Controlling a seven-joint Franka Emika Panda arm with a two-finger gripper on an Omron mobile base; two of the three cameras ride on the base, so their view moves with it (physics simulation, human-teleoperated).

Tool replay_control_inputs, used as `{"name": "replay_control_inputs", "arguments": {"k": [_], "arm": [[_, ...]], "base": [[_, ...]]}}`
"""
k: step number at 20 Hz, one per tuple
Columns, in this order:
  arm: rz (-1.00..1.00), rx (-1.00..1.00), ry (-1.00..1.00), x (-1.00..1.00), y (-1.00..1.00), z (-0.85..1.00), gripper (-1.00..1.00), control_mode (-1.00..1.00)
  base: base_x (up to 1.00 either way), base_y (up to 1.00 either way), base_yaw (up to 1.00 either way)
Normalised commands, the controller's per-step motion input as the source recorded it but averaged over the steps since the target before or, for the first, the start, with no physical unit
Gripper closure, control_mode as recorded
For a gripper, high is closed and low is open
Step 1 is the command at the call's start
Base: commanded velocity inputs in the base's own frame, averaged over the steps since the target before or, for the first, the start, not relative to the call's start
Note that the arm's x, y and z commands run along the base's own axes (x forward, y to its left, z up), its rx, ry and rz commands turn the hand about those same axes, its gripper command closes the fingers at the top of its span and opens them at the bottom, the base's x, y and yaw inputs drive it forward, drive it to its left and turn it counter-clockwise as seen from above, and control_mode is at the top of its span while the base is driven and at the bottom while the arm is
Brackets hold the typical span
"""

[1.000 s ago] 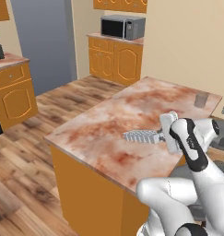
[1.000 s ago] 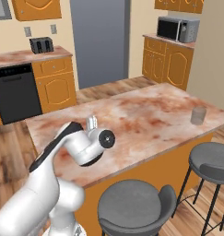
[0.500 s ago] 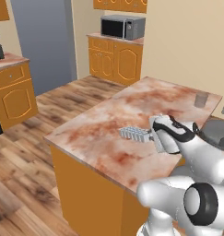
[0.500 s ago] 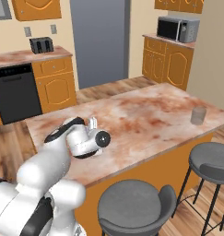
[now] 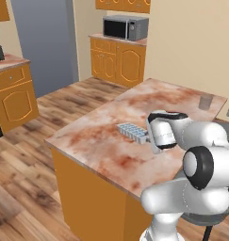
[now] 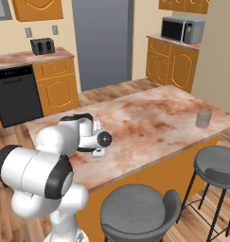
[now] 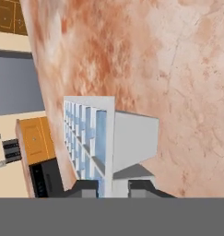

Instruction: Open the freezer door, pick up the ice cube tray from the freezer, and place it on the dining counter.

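The ice cube tray [image 5: 131,131], pale blue-white with a grid of small cells, hangs level and low over the dining counter [image 5: 102,136], near its front left part. My gripper [image 5: 147,138] is shut on the tray's near end. In the hand view the tray [image 7: 97,138] stretches away from the two dark fingertips [image 7: 85,186] of the gripper [image 7: 112,186], with marbled stone behind it. From the right base view the hand covers most of the tray; the gripper [image 6: 98,151] sits just above the dining counter [image 6: 154,123]. Whether the tray touches the stone, I cannot tell.
A grey glass [image 5: 206,101] stands at the counter's far right corner. Two round stools [image 6: 137,212] [image 6: 218,163] stand along its right side. A tall grey fridge front [image 6: 102,42] stands at the back, beside orange cabinets with a microwave [image 5: 125,27] and a toaster [image 6: 42,46].
The arm has folded down and the hand has carried the tray a little to the left and farther over the counter. The grip has stayed shut on it.
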Motion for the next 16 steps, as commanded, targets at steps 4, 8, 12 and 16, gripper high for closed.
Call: {"name": "replay_control_inputs", "arguments": {"k": [4,8,12,16], "arm": [[0.0,0.0,0.0,0.01,-0.07,0.19,-1.0,-1.0],[0.0,0.0,0.02,0.0,-0.01,0.46,-1.0,-1.0],[0.0,0.0,0.09,0.0,-0.01,0.74,-1.0,-1.0],[0.0,0.0,0.16,0.0,-0.03,0.92,-1.0,-1.0]], "base": [[0.0,0.0,0.0],[0.0,0.0,0.0],[0.0,0.0,0.0],[0.0,0.0,0.0]]}}
